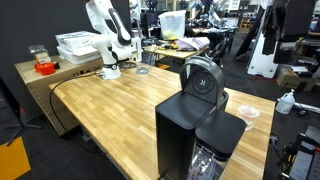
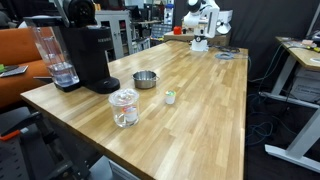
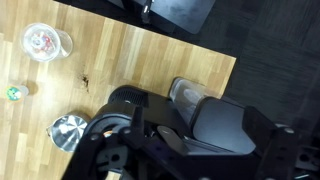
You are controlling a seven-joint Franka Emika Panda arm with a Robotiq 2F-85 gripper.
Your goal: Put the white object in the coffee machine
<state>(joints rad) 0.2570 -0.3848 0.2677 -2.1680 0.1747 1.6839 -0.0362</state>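
Observation:
The coffee machine (image 2: 88, 52) is black and boxy with a rounded head and a clear tank at its side. It stands at one end of the wooden table (image 2: 200, 100), and also shows in an exterior view (image 1: 195, 115) and the wrist view (image 3: 205, 118). The white object (image 2: 170, 97) is small with a green part and lies on the table near the machine; it sits at the left edge of the wrist view (image 3: 14, 92). My gripper (image 3: 198, 145) is open and empty, held above the coffee machine, close to it.
A clear glass jar (image 2: 124, 107) and a small silver bowl (image 2: 146, 79) stand near the white object. White boxes (image 1: 78, 45) and an orange-lidded tub (image 1: 44, 66) sit beside the robot base. The table edge runs just past the machine.

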